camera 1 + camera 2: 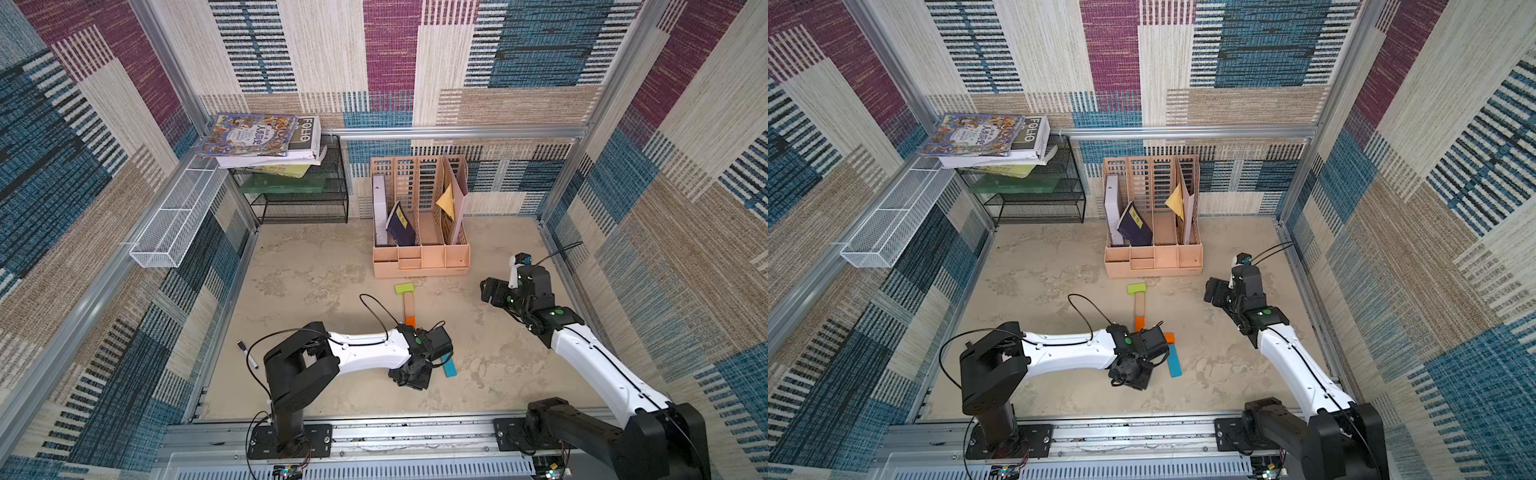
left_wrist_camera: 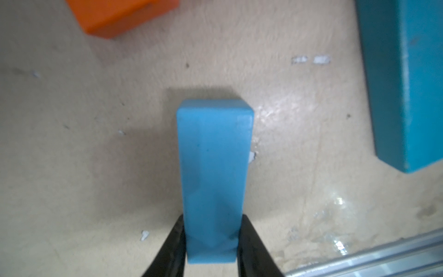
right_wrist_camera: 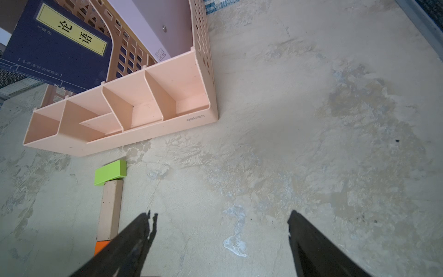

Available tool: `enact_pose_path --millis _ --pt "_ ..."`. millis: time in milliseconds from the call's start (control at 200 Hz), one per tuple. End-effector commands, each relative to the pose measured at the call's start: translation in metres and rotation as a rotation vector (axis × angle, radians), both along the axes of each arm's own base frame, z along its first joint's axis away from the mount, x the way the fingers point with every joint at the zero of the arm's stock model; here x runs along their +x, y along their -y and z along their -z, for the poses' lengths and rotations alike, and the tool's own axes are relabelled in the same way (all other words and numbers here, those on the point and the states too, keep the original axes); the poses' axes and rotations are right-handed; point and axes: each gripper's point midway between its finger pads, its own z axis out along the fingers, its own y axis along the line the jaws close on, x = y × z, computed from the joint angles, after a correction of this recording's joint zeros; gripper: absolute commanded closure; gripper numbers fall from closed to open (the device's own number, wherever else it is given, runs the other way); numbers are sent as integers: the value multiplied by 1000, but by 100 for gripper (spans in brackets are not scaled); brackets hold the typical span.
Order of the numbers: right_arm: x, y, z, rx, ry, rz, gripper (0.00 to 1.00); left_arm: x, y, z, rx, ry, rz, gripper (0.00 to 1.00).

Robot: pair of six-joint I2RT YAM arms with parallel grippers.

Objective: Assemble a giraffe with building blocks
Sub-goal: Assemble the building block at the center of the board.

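Last-leg step in hand. The blue block (image 2: 213, 156) is clamped in the left gripper (image 2: 212, 230), closed tight, near the laid leg (image 2: 402, 84). The giraffe (image 1: 409, 307) is laid mid-surface, head toward the far edge. The right gripper (image 3: 220, 230) is held wide and empty by the right edge. Next: block to be splayed and set touching the orange body (image 2: 119, 14).

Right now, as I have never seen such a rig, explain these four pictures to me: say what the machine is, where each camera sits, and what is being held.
This is a robot with two white arms, left arm and right arm, mounted at the edge of a table. Two pictures look down from overhead, nearly alike; two come from cameras on the wrists. On the table a lime-green block, a tan block and an orange block lie in a line, with a blue block nearby, before a peach desk organizer. The left gripper is shut on a second blue block. The right gripper is open and empty.
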Motion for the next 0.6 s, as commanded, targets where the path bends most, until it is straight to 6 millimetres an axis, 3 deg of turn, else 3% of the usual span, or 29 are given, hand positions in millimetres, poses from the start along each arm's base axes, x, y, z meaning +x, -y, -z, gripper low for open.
enact_pose_path --millis 0,596 --pt "2 -3 -3 14 19 -6 7 8 -1 -2 7 24 -7 64" --pt "3 -4 -2 18 17 -9 8 21 -3 -1 2 20 -34 64"
